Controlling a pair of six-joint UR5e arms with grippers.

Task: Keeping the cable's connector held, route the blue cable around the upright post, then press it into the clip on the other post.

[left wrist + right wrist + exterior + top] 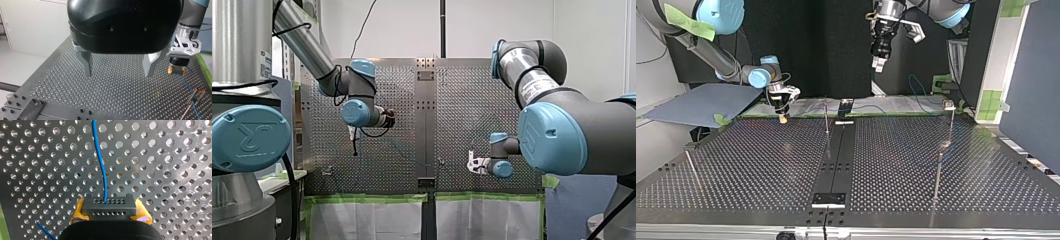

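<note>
**Right gripper clamped on the connector, left gripper spread and holding nothing**

There is one perforated desk (761, 165), two arms, one blue cable, one connector, and two posts that can be counted for certain.

At the far left of the top view a thin rod (692, 167) leans over the holes. I cannot tell whether it is a third post.

Next comes my right arm, its forearm slanting down to a wrist turned straight down. My right gripper (782, 118) stands with its tips just above the desk's far edge. In the right wrist view its yellow pads (143, 216) are closed on both sides of the dark connector (109, 206). The blue cable (100, 162) leaves the connector's face and snakes away over the holes. A second short stretch of blue shows beside the gripper, cut off.

By the dark middle strip the centre post (826, 117) stands upright. Beyond it my left gripper (879, 64) hangs high over the desk, pointing down. The left wrist view shows its two metal fingers (87, 63) well apart with nothing between them.

At the right the second post (949, 127) stands upright with a small pale clip (949, 105) on top. A thin blue loop lies beyond the desk's far edge near it.

The posts' lower ends merge with their reflections, and whether the cable touches either post cannot be made out
</note>
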